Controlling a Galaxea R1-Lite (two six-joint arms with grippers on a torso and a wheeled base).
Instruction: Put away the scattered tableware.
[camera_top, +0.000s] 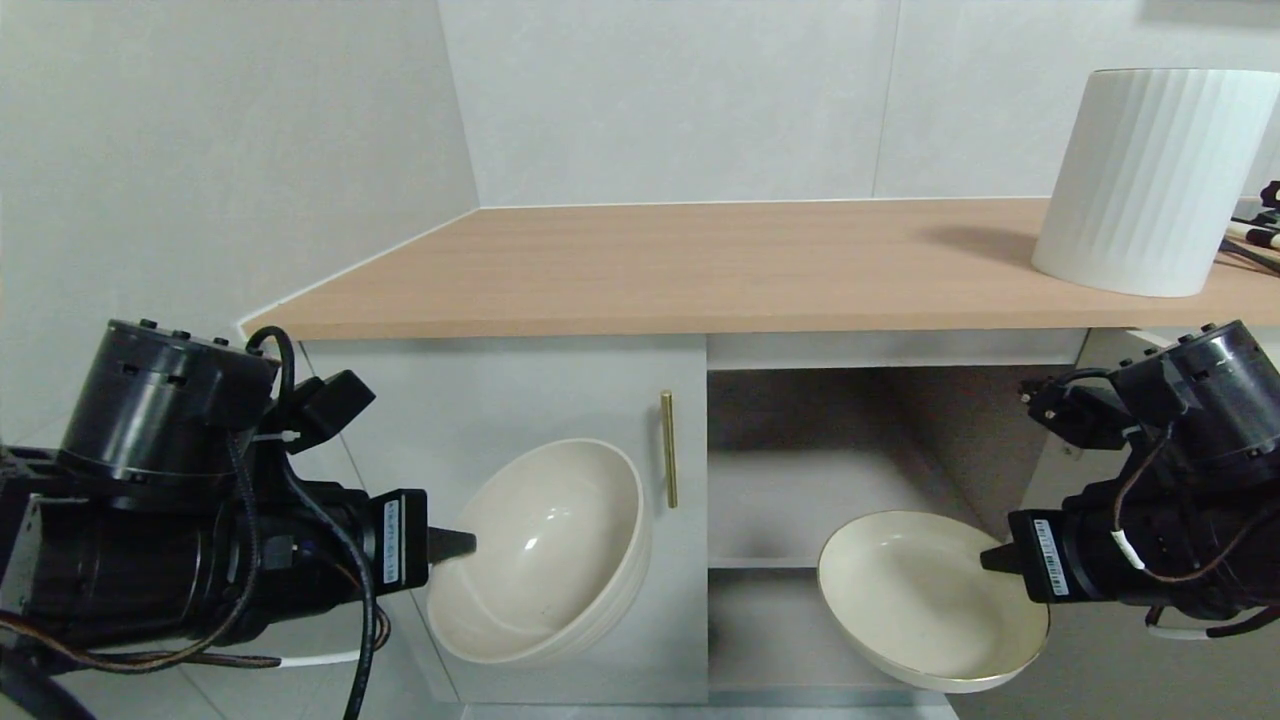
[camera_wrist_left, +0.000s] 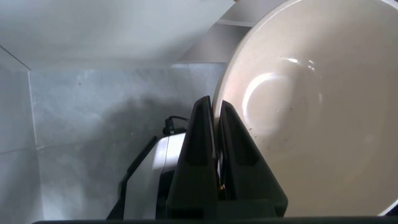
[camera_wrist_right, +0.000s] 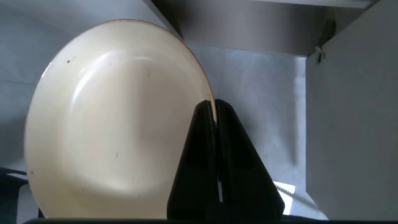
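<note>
nearest, the left gripper (camera_top: 455, 545) is clamped on the rim of a cream bowl (camera_top: 545, 550). in the left wrist view its two black fingers (camera_wrist_left: 202, 134) sit pressed together with the bowl's edge (camera_wrist_left: 311, 112) pinched between them. the bowl hangs in the air, tipped on its side so that its hollow faces the head camera.

on the other side the right gripper (camera_top: 995, 557) is closed on the rim of a shallow cream plate (camera_top: 920, 600) with a thin gold edge. the right wrist view shows its fingers (camera_wrist_right: 202, 143) squeezed onto the plate's rim (camera_wrist_right: 118, 118). the plate is held off any surface, tilted, with its inside turned up and toward the camera.

behind the bowl stands a closed grey cabinet door (camera_top: 520, 400) with a slim upright brass handle (camera_top: 668, 448) along its right edge. behind the plate the cabinet's right compartment (camera_top: 800, 420) is open, and a shelf (camera_top: 790, 520) runs across it.

above the cabinet lies a wooden countertop (camera_top: 700, 265). a white ribbed canister (camera_top: 1150, 180) stands upright on its right part, and a few utensils (camera_top: 1255, 235) lie just beside it at the edge of the view. a pale wall (camera_top: 660, 100) closes off the back and left.
</note>
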